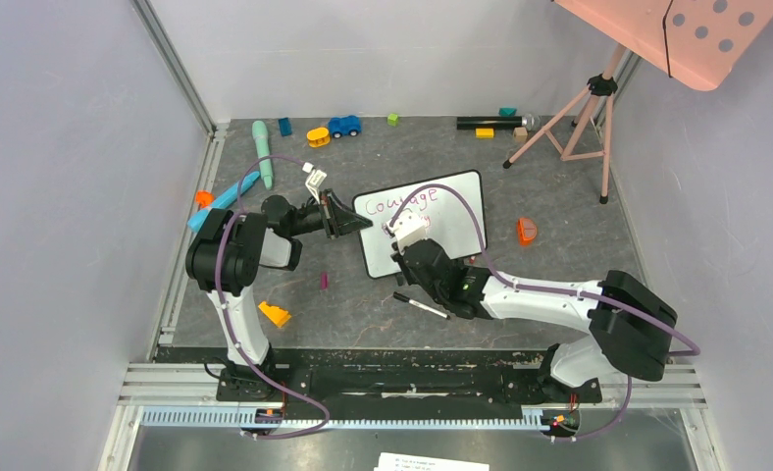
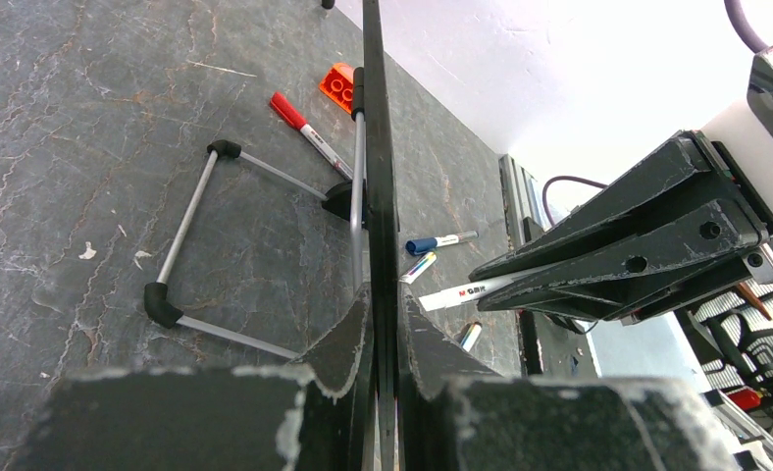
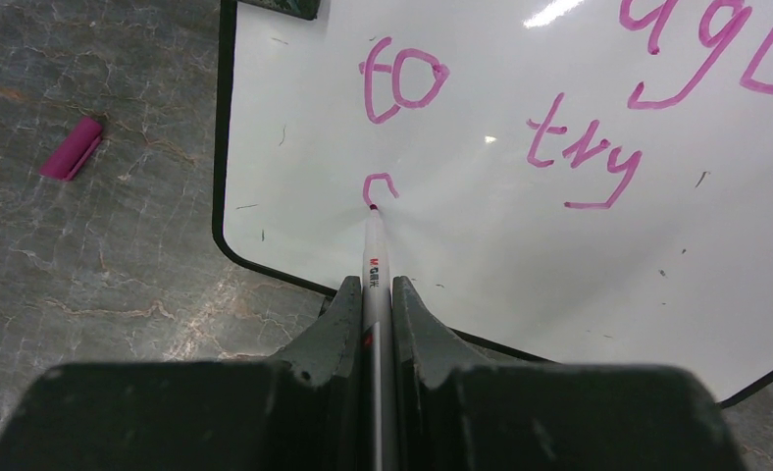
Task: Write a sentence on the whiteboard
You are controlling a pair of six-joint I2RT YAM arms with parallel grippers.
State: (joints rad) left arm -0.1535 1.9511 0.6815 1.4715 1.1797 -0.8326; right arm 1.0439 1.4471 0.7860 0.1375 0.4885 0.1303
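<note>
Pink sentence: third line barely begun, near-left on whiteboard.
Right jaws: clamping marker, tip on board.
Left jaws: pinching whiteboard's left edge, mid-surface.
Risk: my tip pressure could shift board, skewing strokes.

Dark grey table: whiteboard in the middle, blue toy car at the far edge, black marker near, orange wedge near-left.

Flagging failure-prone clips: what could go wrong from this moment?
The left pincer clamps only the board's thin edge; the marker pressing on it could shift it and warp the half-drawn letter. The right arm works right beside a loose pen and could knock it.
</note>
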